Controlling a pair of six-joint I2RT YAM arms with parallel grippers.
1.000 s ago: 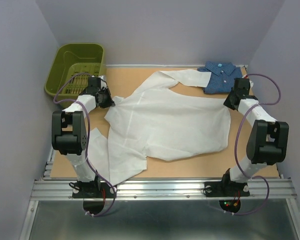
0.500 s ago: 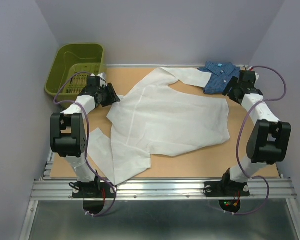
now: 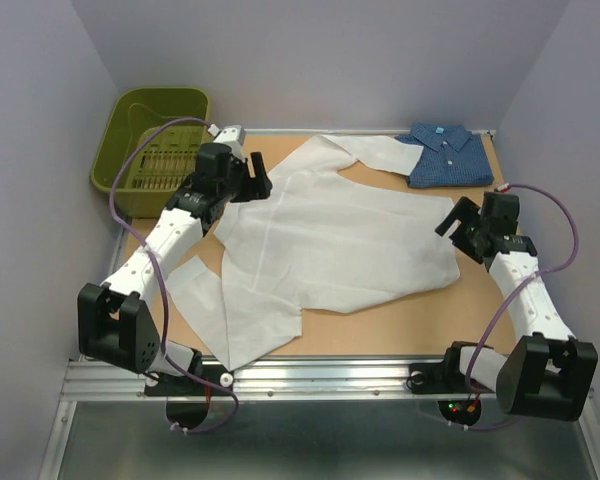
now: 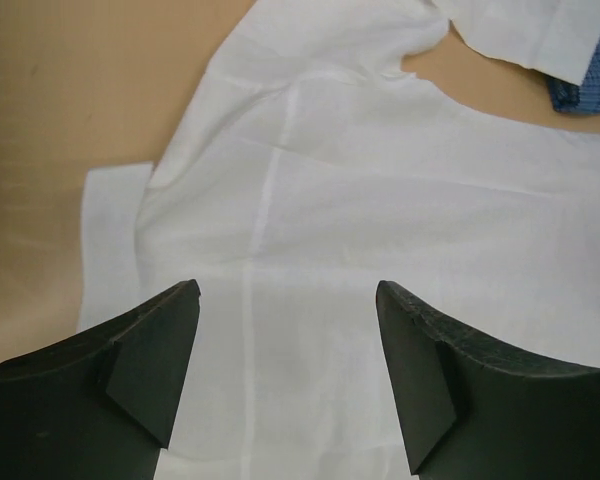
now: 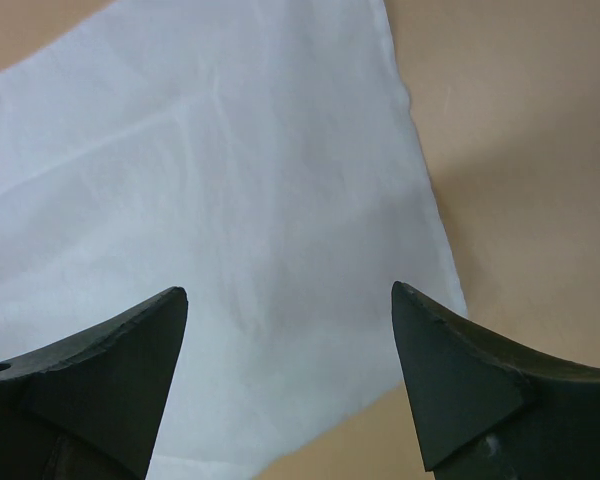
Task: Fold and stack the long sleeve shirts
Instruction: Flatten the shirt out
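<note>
White shirt (image 3: 330,240) spread flat across the middle of the tan surface (image 3: 400,330) — one sleeve stretched to the far right, its end touching the folded blue shirt (image 3: 442,152) in the far right corner, the other sleeve lying loose toward the near left edge. Left claw (image 4: 285,290) wide open and empty, poised above the white shirt's far left part, close to the collar. Right claw (image 5: 287,290) likewise open, gripping nothing, above the shirt's right edge — bare surface just beside it. Green basket (image 3: 150,130) off the far left corner, well apart from the blue shirt.
</note>
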